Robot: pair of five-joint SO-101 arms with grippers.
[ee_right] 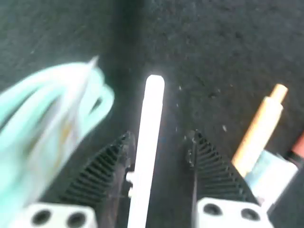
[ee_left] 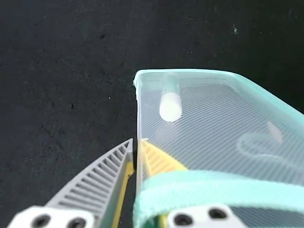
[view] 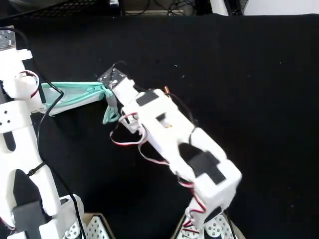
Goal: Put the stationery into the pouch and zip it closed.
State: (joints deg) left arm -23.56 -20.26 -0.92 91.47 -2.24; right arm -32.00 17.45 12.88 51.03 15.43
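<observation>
The right claw [ee_right: 159,135] stands half open around a white pen [ee_right: 153,104]. The left claw [ee_left: 137,143] grips the pouch [ee_left: 213,123] edge

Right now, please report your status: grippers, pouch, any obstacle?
Left gripper shut on pouch. Right gripper open around white pen. Orange pen lies beside it.

Ribbed clear plastic pouch [ee_left: 213,123] (faintly glossy), matt tablecloth [ee_left: 71,71]

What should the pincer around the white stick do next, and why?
Probably shut the right pincer on the white stick: it sits between the open jaws, with a gap at one side, so it is not gripped yet. The pouch, held by the left pincer, lies close beside.
</observation>
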